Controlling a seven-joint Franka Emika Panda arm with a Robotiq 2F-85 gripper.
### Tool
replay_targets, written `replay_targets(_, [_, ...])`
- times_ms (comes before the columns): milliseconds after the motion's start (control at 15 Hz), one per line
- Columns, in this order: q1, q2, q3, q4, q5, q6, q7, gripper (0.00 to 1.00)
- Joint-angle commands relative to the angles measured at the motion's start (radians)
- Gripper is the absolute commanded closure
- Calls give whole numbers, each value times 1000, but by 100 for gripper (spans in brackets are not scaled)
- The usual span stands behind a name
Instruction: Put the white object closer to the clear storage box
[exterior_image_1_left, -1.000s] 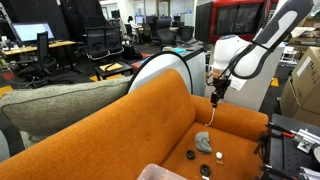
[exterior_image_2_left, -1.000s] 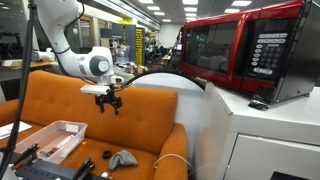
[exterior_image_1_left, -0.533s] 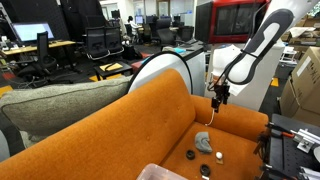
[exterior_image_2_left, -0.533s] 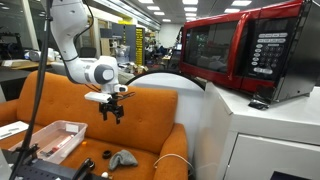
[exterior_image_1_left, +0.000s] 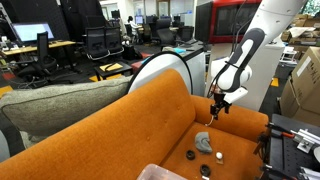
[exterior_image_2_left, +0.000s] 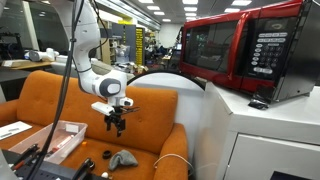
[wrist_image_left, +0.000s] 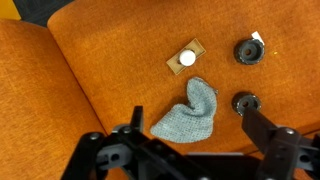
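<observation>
The white object (wrist_image_left: 187, 58) is a small round white piece on a tan square, lying on the orange sofa seat; it shows as a small white spot in an exterior view (exterior_image_1_left: 220, 156). The clear storage box (exterior_image_2_left: 60, 135) stands on the seat, its corner at the bottom edge of an exterior view (exterior_image_1_left: 158, 173). My gripper (wrist_image_left: 197, 132) is open and empty, hovering above the seat over a grey cloth (wrist_image_left: 190, 112). It shows in both exterior views (exterior_image_1_left: 215, 110) (exterior_image_2_left: 117, 126). The white object lies beyond the cloth, apart from the fingers.
Two black round pieces (wrist_image_left: 247, 50) (wrist_image_left: 245, 102) lie near the cloth. The sofa back (exterior_image_1_left: 150, 105) and armrest (exterior_image_1_left: 245, 122) bound the seat. A red microwave (exterior_image_2_left: 240, 55) stands on a white counter beside the sofa.
The arm has moved down toward the sofa seat, bringing the open gripper closer to the cloth. The objects on the seat have not moved.
</observation>
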Motion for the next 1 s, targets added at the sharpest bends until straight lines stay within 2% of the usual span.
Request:
replay_targets(0, [5, -2, -2, 2, 2, -3, -1, 0])
replay_targets(333, [7, -6, -2, 2, 1, -3, 0, 0])
replay_targets(800, [-129, 188, 144, 115, 217, -27, -72, 0])
replay_targets(933, [-151, 263, 166, 162, 254, -16, -76, 0])
